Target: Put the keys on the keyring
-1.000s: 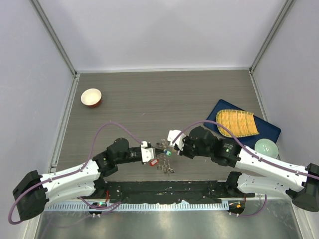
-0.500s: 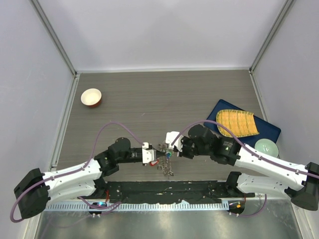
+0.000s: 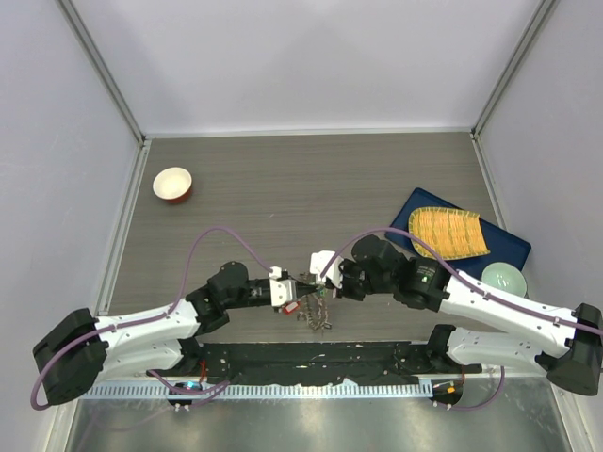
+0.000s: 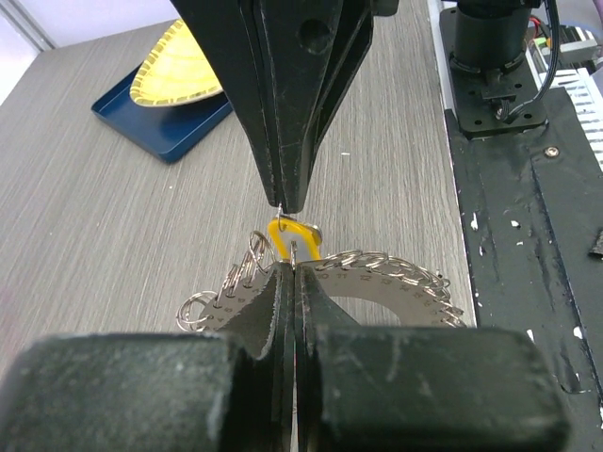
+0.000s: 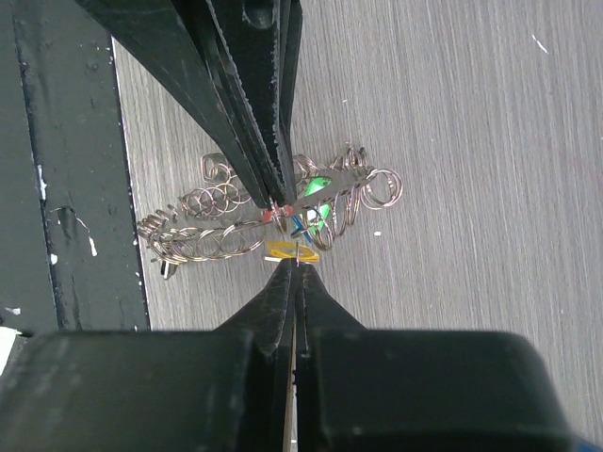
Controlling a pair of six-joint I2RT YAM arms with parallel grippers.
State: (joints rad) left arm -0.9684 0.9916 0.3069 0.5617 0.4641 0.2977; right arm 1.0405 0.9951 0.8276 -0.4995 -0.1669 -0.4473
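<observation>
The keyring [image 4: 377,281] is a flat grey toothed plate hung with many small split rings. My left gripper [image 4: 295,268] is shut on its rim and holds it edge-up over the table. In the right wrist view the keyring [image 5: 212,231] is seen edge-on, with green [image 5: 316,186], red and blue key tags on it. My right gripper [image 5: 297,268] is shut on a yellow-tagged key [image 5: 292,251], held tip to tip against the left gripper [image 5: 278,202]. In the top view the two grippers, left [image 3: 300,290] and right [image 3: 320,282], meet over the keyring [image 3: 317,315].
A red-and-white bowl [image 3: 172,184] stands at the far left. A blue tray [image 3: 509,247] with a yellow woven mat [image 3: 448,232] lies at the right, with a pale green bowl [image 3: 503,280] beside it. The black base plate [image 3: 311,363] runs along the near edge.
My right gripper has turned a little, close to the left gripper. The left gripper has shifted slightly with the keyring still in it.
</observation>
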